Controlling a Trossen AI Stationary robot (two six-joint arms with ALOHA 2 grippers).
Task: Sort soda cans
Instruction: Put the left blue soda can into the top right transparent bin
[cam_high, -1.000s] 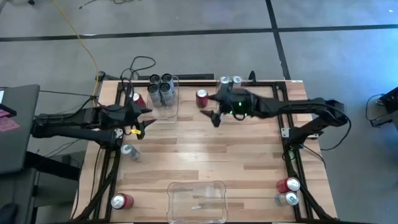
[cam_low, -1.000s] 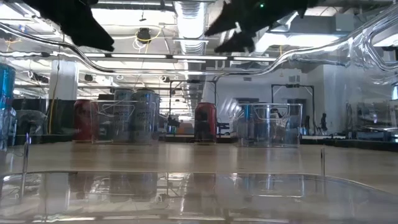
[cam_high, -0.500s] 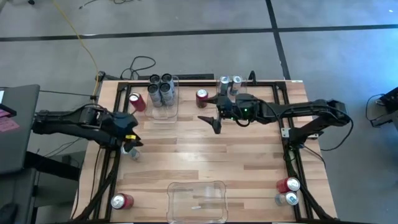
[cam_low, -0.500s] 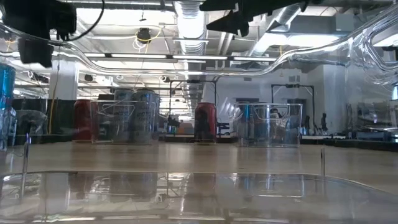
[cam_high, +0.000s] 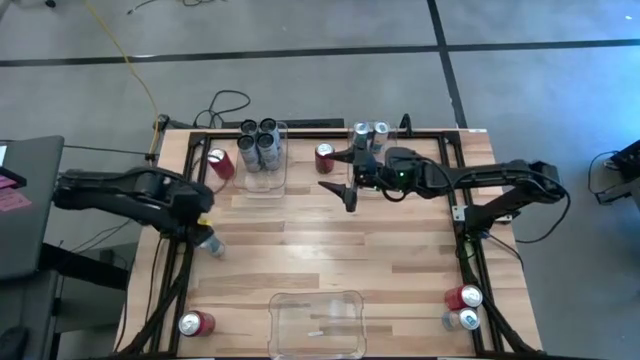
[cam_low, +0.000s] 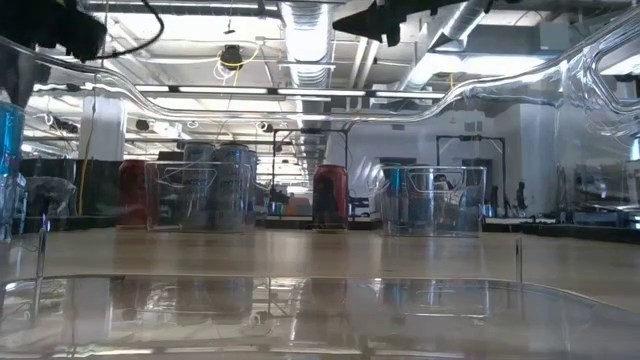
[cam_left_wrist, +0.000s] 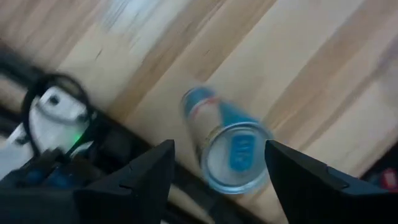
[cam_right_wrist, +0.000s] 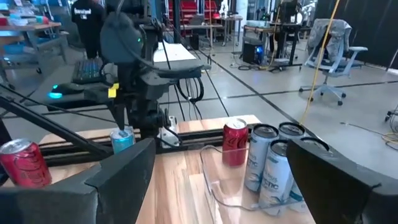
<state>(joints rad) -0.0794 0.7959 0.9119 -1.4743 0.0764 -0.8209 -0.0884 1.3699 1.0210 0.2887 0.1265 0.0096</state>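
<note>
The wooden table (cam_high: 330, 250) sits on a grey concrete floor inside a black frame, with a clear bin (cam_high: 264, 165) at the far edge holding dark grey cans (cam_high: 258, 140) and an empty clear bin (cam_high: 318, 323) at the near edge.

Step in hand: pick-up of the silver-and-blue can (cam_left_wrist: 227, 149) at the left edge of the table. I have the left gripper (cam_left_wrist: 217, 171) directly above it; in the left wrist view the can stands upright between the two fingers, its top visible, jaws spread wider than the can and not touching it. Nothing is held.

The right gripper (cam_high: 345, 178) hovers over the far middle of the table, jaws wide and empty, near a red can (cam_high: 324, 156) standing just outside the bin.

Other cans remain unsorted: red cans (cam_high: 196, 323) at the near left and near right corners, one red beside the far bin, and a silver pair (cam_high: 370, 131) at the far edge.

Next move, as I judge it: lower the left gripper until the fingers bracket the can body, then close. The can stands close to the frame rail (cam_high: 180, 250), so descent must stay vertical to avoid tipping it.
</note>
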